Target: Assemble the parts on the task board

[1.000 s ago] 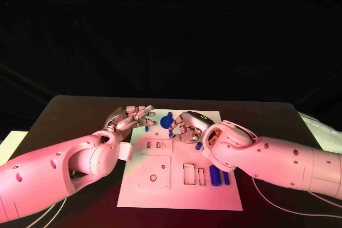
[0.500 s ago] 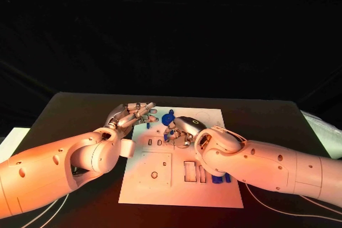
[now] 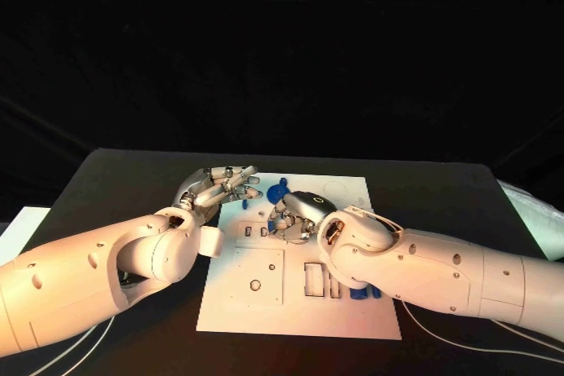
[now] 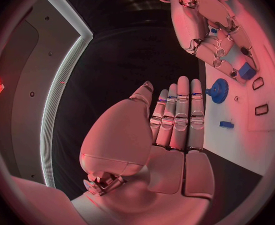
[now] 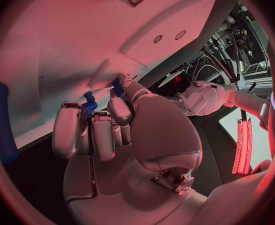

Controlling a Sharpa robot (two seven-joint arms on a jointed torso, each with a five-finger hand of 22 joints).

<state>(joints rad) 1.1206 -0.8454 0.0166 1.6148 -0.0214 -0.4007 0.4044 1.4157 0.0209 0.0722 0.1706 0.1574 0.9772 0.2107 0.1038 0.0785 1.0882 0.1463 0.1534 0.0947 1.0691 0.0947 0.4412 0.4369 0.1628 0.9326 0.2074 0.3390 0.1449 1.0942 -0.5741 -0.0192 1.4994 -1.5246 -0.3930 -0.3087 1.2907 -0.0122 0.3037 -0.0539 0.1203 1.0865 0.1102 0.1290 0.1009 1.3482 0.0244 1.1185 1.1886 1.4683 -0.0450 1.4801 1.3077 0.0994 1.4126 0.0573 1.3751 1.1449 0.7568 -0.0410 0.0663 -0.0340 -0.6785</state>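
The right hand (image 5: 106,130) pinches a small blue part (image 5: 89,104) above the task board (image 3: 282,303), near the blue gear (image 4: 218,91); seating it looks like the current step, calling for a straight press. The left hand (image 4: 175,120) hovers beside the board, released.

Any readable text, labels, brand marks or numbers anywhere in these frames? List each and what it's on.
None can be read.
task board: white, with cut-out slots and holes, no print that shows.
blue parts: no markings visible.
left hand: small coloured bands on the fingers, not text.
right hand: a small ring-shaped mark on its back, no lettering.
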